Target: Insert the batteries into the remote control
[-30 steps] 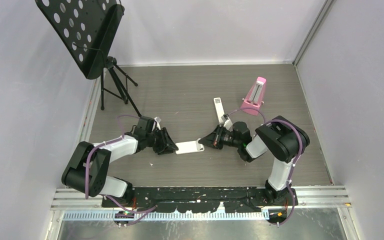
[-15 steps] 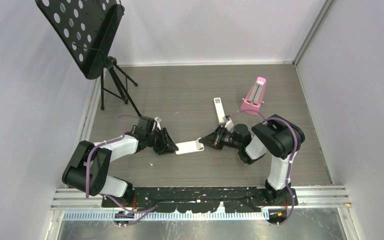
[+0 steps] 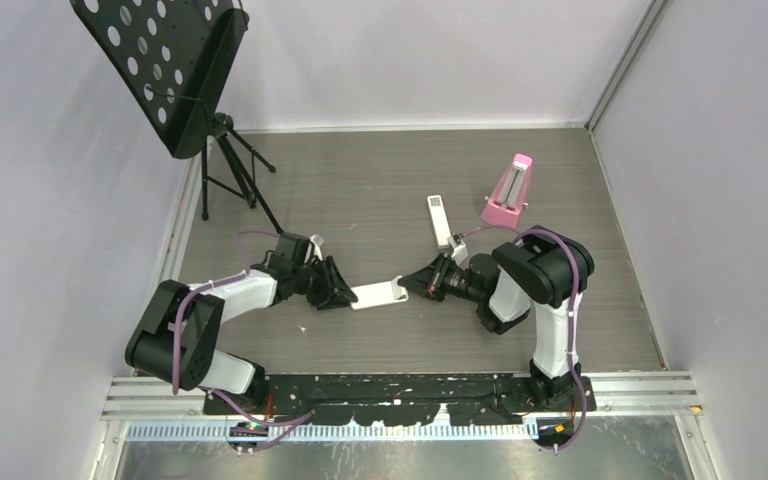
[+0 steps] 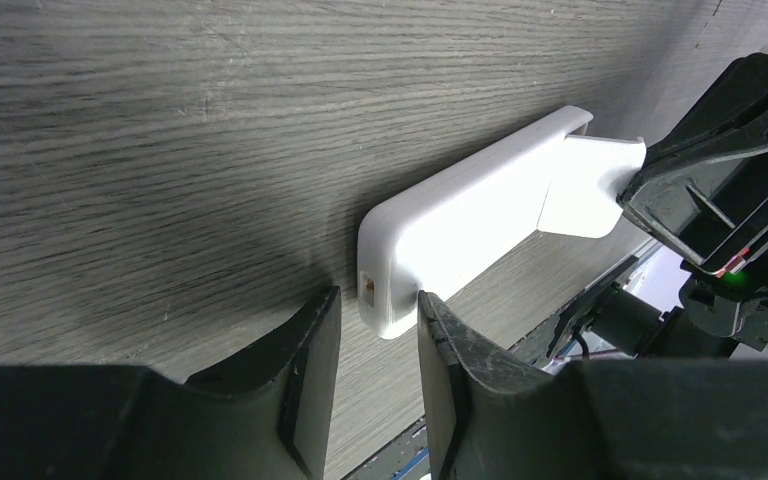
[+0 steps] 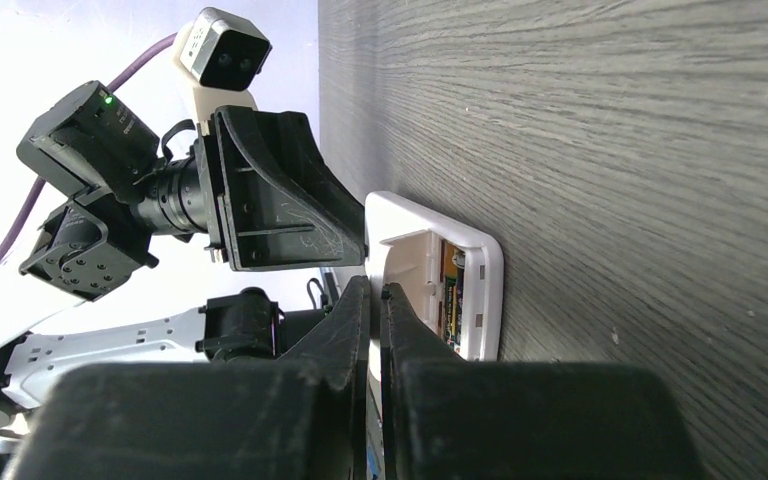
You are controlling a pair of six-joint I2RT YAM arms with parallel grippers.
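The remote control (image 3: 375, 295) lies white back up on the table between my two grippers. My left gripper (image 3: 345, 296) is open around its left end. In the left wrist view the remote (image 4: 460, 225) has one finger (image 4: 435, 330) against its end and the other a little apart from it. My right gripper (image 3: 408, 284) is shut on the thin white battery cover (image 5: 405, 265), which is raised off the remote's (image 5: 480, 290) right end. A dark and yellow strip, apparently a battery (image 5: 447, 290), shows in the uncovered compartment. No loose batteries are in view.
A longer slim white remote (image 3: 439, 219) lies behind the right gripper, with a pink metronome (image 3: 507, 192) to its right. A black music stand (image 3: 175, 70) on a tripod stands at the back left. Walls close in the table at both sides.
The right arm's elbow has swung slightly to the left while its gripper stays at the remote's end. The left arm and the remote have not visibly moved.
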